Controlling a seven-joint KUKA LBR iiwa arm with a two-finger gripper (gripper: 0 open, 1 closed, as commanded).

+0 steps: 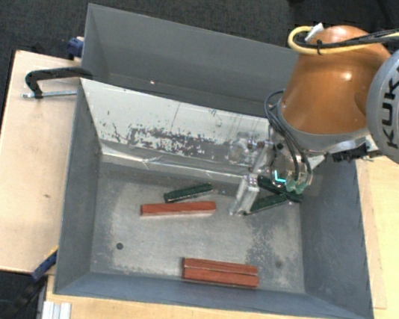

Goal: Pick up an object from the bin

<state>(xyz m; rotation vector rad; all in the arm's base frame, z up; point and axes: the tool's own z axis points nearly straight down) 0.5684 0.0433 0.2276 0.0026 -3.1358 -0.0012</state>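
Observation:
My gripper (270,193) hangs low over the right part of the bin, near the back wall. Its two fingers stand apart, open: a silver one (244,197) on the left and a darker one on the right. A short dark green stick (270,201) lies slanted between them; I cannot tell whether they touch it. To the left lies a second dark green stick (188,192), and just below it a thin red-brown bar (177,209). Both are apart from the gripper.
Two thin red-brown bars lie side by side near the bin's front wall, right of the middle. The arm's orange cover hangs over the bin's back right corner. The bin's right wall rises close beside the gripper.

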